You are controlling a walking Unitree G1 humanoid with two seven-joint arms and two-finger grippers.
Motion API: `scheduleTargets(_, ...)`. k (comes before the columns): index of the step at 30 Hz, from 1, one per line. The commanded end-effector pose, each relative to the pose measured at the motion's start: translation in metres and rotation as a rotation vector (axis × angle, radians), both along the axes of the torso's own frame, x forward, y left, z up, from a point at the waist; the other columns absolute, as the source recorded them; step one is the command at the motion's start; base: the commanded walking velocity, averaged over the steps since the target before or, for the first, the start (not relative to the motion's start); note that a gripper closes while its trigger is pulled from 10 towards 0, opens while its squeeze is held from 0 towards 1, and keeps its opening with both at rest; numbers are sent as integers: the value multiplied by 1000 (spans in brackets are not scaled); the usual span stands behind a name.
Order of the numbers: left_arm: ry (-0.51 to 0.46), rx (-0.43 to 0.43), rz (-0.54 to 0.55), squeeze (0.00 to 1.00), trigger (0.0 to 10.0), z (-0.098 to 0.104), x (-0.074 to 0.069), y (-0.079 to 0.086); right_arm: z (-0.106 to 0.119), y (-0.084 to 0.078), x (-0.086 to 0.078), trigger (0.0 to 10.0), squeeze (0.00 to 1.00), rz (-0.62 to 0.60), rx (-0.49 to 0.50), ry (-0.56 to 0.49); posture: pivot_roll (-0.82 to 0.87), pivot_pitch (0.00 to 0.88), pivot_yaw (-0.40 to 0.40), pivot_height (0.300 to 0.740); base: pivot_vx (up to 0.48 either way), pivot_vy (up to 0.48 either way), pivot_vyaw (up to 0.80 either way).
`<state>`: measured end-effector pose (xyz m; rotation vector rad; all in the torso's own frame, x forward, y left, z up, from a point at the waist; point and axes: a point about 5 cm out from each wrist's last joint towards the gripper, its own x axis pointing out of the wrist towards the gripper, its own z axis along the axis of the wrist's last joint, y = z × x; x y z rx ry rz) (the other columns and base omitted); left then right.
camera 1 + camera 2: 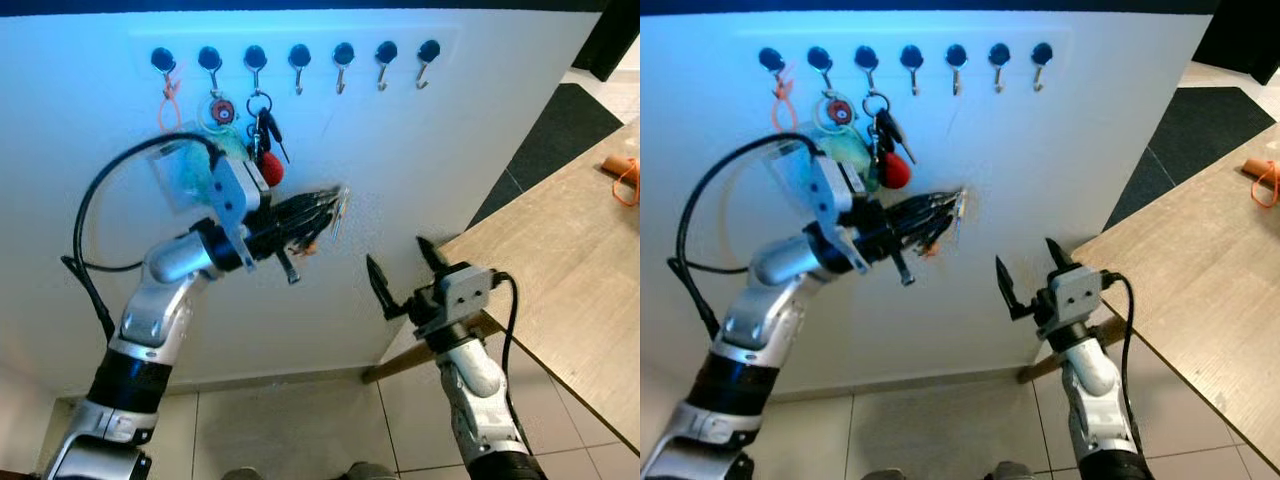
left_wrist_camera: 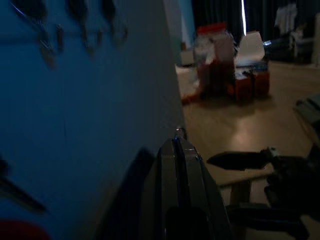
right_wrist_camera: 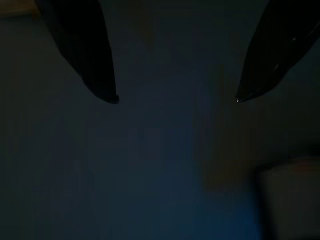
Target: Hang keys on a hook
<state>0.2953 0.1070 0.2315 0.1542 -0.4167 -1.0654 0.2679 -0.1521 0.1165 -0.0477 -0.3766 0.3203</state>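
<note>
The jaws of the left gripper point(image 1: 335, 205) are pressed together on a thin key point(image 1: 341, 212), held at the frame's centre close against the white wall point(image 1: 450, 140). The key's long axis runs near upright, tilted slightly, its upper end towards the row of hooks point(image 1: 300, 60) along the upper part of the frame. The four right-hand hooks are bare; the third from the left carries a bunch of keys with a red fob point(image 1: 268, 165), the first an orange loop point(image 1: 168, 100). The right gripper point(image 1: 405, 272), lower centre, has its jaws spread wide, holding nothing, beside the wooden tabletop point(image 1: 570, 250) at the frame's right.
</note>
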Motion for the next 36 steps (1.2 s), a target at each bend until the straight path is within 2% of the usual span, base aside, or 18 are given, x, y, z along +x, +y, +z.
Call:
scheduleTargets(1, -47, -45, -12, 0, 10000, 20, -2, -4, 7, 3, -2, 10000, 0, 12, 21, -18, 19, 74, -27, 740, 0, 0, 0)
scheduleTargets(2, -47, -45, -12, 0, 10000, 20, -2, -4, 7, 3, -2, 10000, 0, 12, 21, -18, 19, 74, -27, 740, 0, 0, 0)
scheduleTargets(4, -95, -72, -6, 0, 10000, 39, -2, -9, 16, 5, 1, 10000, 0, 12, 38, -38, 17, 69, -26, 740, 0, 0, 0)
scheduleTargets(8, -104, -89, 14, 0, 10000, 50, 0, -11, 21, 9, 3, 10000, 0, 18, 50, -42, 17, 68, -25, 740, 0, 0, 0)
scheduleTargets(13, -127, -106, 116, 0, 10000, 63, 9, -8, 29, 16, 5, 10000, 0, 39, 68, -46, 18, 69, -27, 740, 0, 0, 0)
scheduleTargets(14, -148, -103, 182, 0, 10000, 66, 14, -6, 32, 18, 6, 10000, 0, 44, 74, -49, 23, 72, -30, 740, 0, 0, 0)
scheduleTargets(22, -100, -87, 264, 0, 10000, 66, 23, -3, 44, 23, 9, 10000, 0, 52, 95, -61, 25, 80, -33, 740, 0, 0, 0)
scheduleTargets(36, -54, -169, 330, 0, 10000, 71, 29, 7, 50, 24, 9, 10000, 0, 52, 114, -58, 27, 84, -33, 740, 0, 0, 0)
